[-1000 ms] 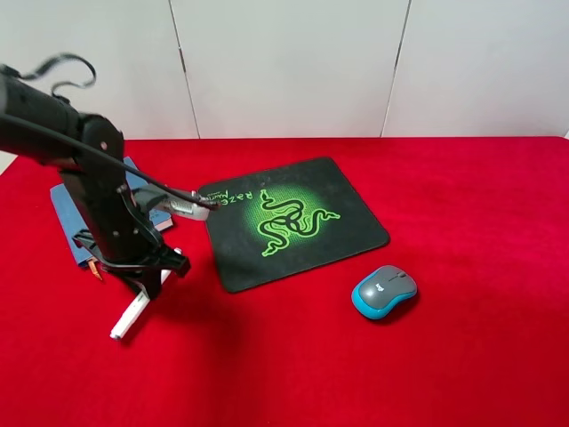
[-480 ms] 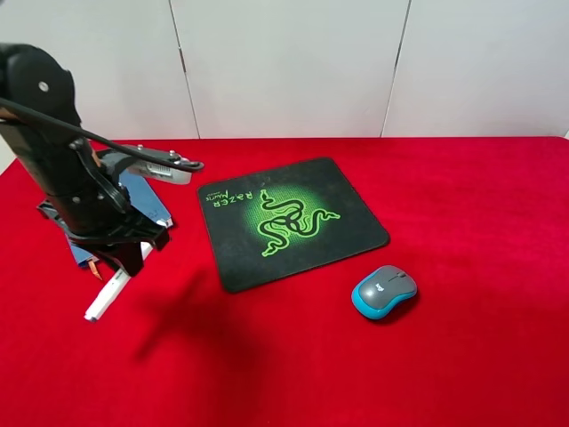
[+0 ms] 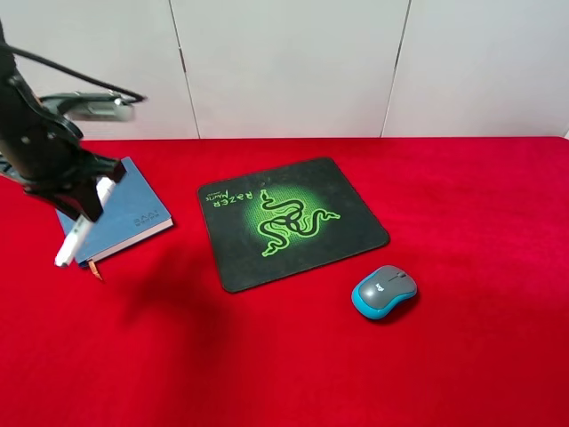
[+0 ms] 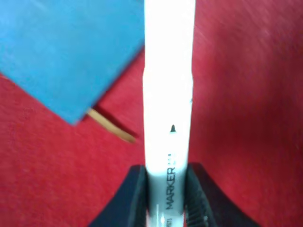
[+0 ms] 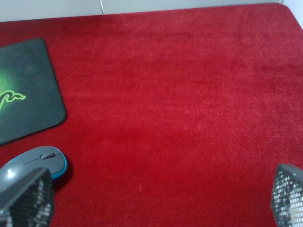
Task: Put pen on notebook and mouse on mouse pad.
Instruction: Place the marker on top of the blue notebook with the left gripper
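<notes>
My left gripper [image 3: 92,194] is shut on the white pen [image 3: 78,227], which hangs tilted in the air over the near left edge of the blue notebook [image 3: 124,212]. In the left wrist view the pen [image 4: 168,94] runs between the fingers [image 4: 135,189], with the notebook [image 4: 71,52] and its orange ribbon [image 4: 111,130] below. The grey and teal mouse [image 3: 384,291] rests on the red cloth, just off the near right corner of the black mouse pad [image 3: 289,221]. My right gripper [image 5: 156,203] is open above the cloth, with the mouse [image 5: 35,163] near one fingertip [image 5: 23,198].
A red cloth [image 3: 462,213] covers the whole table. White wall panels stand behind the table's far edge. The mouse pad [image 5: 23,94] lies at an angle in the middle, between the notebook and the mouse.
The left arm has lifted the pen off the cloth and carried it left and back, from in front of the notebook to above its left edge. The mouse has not moved.
</notes>
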`<state>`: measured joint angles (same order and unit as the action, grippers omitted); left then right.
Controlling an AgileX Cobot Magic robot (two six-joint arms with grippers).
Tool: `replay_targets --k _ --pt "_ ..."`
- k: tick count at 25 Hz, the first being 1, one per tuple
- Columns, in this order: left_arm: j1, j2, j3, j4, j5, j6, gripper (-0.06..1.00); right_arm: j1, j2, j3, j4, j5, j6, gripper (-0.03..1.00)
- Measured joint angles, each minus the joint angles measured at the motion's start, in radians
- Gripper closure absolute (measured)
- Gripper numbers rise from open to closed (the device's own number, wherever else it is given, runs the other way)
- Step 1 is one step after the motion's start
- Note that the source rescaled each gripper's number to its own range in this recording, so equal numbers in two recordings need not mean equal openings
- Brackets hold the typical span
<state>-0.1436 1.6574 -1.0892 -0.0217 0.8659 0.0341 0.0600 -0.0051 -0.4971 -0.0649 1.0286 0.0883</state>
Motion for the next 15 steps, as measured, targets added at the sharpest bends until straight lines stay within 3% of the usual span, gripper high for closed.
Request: replay_targets --k 15 --pt "0.14 0.29 -0.288 0.0 0.037 0.0 0.94 0.0 0.0 0.0 0.0 0.0 0.0 -0.03"
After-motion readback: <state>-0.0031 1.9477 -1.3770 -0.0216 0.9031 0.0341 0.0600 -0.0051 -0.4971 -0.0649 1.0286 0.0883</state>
